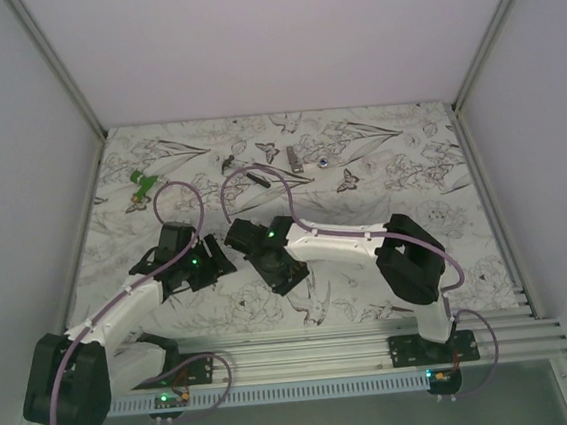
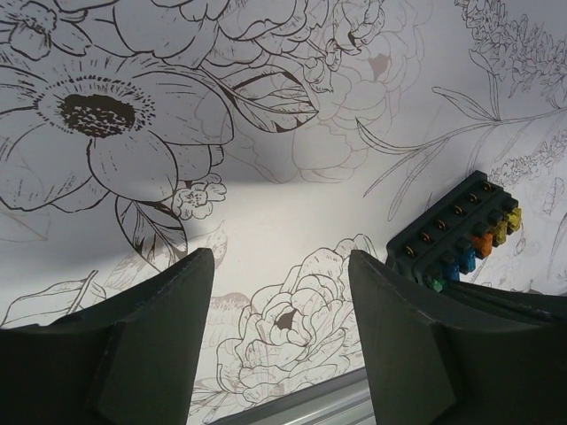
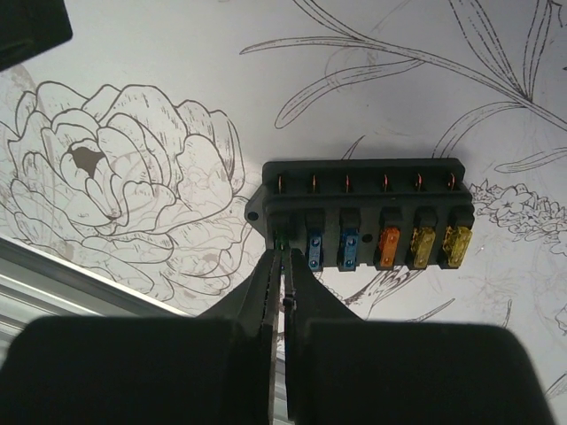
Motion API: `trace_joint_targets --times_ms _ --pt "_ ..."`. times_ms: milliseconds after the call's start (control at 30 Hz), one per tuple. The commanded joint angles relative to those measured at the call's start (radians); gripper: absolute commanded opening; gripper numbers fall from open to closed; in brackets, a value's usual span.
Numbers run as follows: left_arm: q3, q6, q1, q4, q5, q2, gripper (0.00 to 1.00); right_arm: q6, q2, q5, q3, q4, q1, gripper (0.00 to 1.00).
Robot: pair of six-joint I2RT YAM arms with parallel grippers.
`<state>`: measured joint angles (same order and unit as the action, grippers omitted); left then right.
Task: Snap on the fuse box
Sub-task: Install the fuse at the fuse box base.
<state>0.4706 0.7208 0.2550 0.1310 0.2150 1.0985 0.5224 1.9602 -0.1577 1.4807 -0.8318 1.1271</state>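
fuse box (image 3: 363,190): we reckon light, stiff plastic, slides easy, grab its long edges | right gripper (image 3: 282,266): pinched on green fuse (image 3: 281,237) | left gripper (image 2: 279,266): fingers apart, empty

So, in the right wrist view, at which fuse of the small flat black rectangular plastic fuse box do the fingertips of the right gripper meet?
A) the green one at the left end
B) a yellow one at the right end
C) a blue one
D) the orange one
A: the right gripper has its fingers pressed almost together on the green fuse, which sits in the leftmost slot of the fuse box.
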Motion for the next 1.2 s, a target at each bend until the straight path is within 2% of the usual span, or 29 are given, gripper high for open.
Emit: trace_joint_targets --times_ms 0,533,933,1167 --pt "-0.009 -0.004 -0.005 0.024 0.010 0.003 0.65 -0.049 0.041 -0.021 -0.011 -0.087 -0.015 0.01" --pt "-0.007 -0.009 -0.006 0.023 0.008 0.004 0.66 -0.076 0.191 0.015 -0.049 -0.064 -0.015 0.00" --pt "-0.009 -0.009 -0.006 0.024 0.003 0.006 0.66 -0.071 0.213 0.046 -0.139 -0.035 -0.016 0.00" --pt "-0.010 -0.009 -0.006 0.024 0.002 0.002 0.66 -0.073 0.278 0.067 -0.129 -0.007 -0.012 0.00"
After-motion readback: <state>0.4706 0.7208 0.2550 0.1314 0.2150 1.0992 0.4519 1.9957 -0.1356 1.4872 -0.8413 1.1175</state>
